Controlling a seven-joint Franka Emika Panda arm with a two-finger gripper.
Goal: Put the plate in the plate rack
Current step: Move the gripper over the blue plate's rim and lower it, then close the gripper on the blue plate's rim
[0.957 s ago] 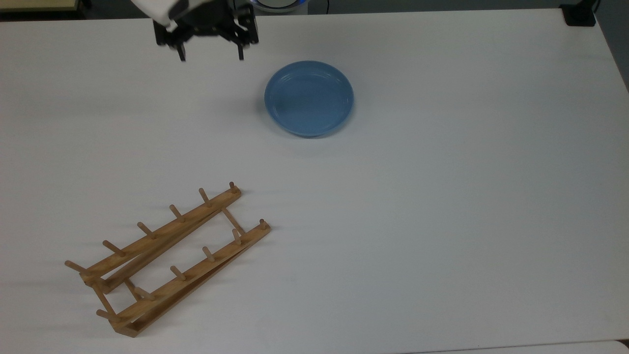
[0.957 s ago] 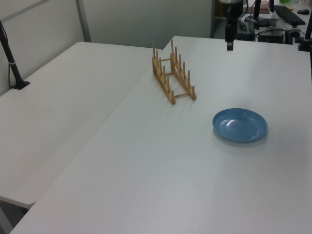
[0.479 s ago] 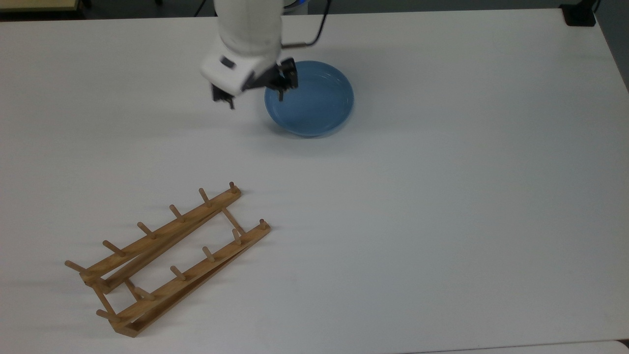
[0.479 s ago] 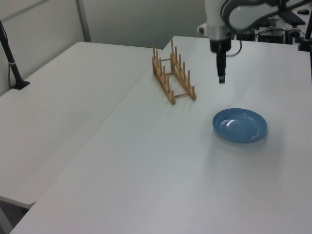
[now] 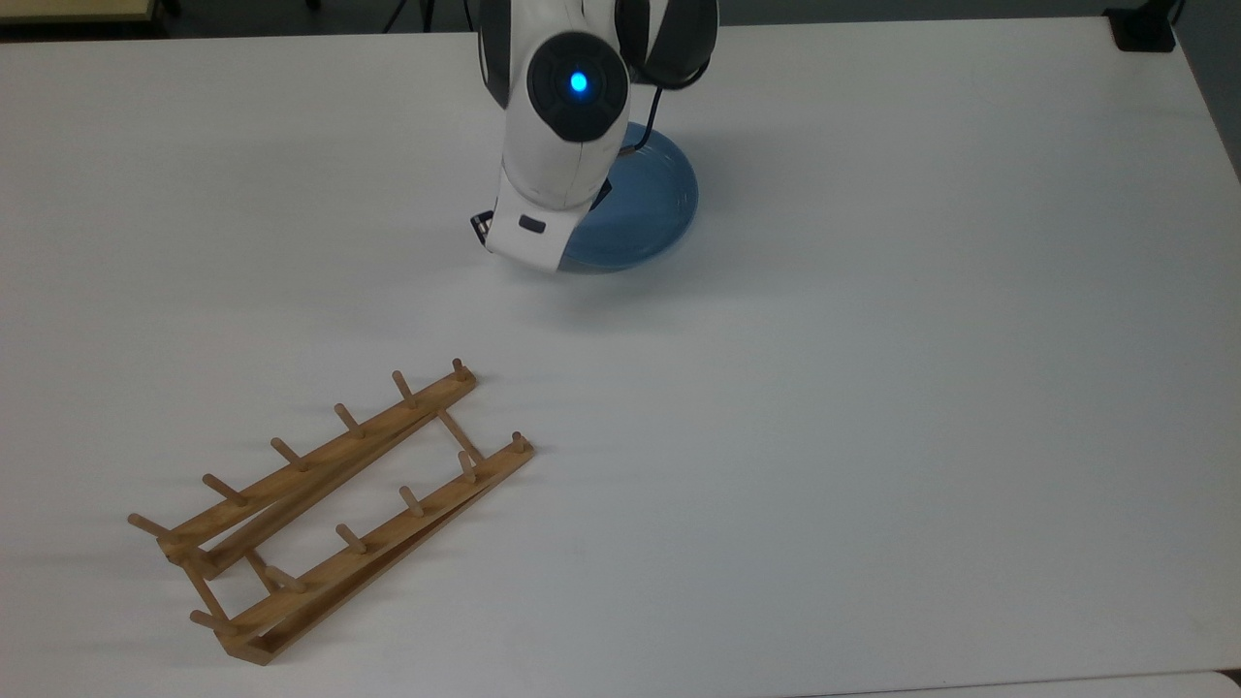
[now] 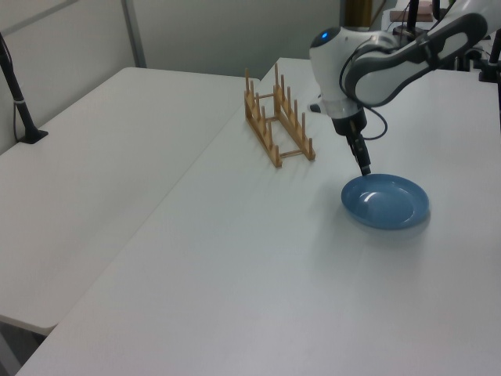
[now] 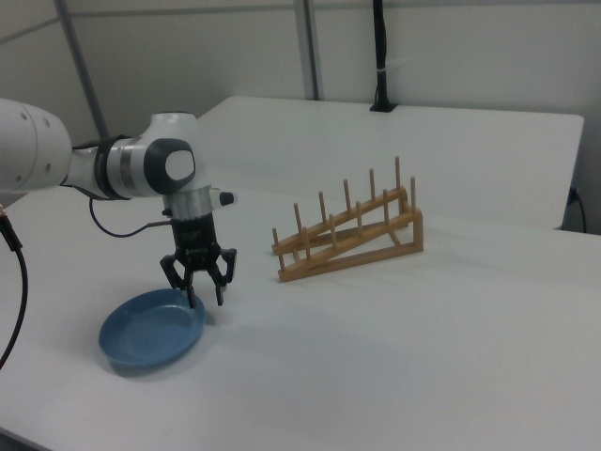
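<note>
End effector: the end effector [image 7: 205, 303] points down with its 2 fingers spread apart, holding nothing, straddling the plate's rim on the side facing the rack.
Plate: the plate [image 7: 150, 330] lies flat on the desk [image 5: 873, 388], partly under the arm in the top view.
Plate rack: the plate rack [image 7: 349, 237] stands well apart from the plate, with no plate in it.
Step in hand: reaching for the grasp; the rim is not yet pinched.
Next move: likely lower slightly, close on the rim, then lift and tilt the plate upright for a slot between pegs.

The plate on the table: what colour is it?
Light blue plate, glossy; clearest in the right view.
</note>
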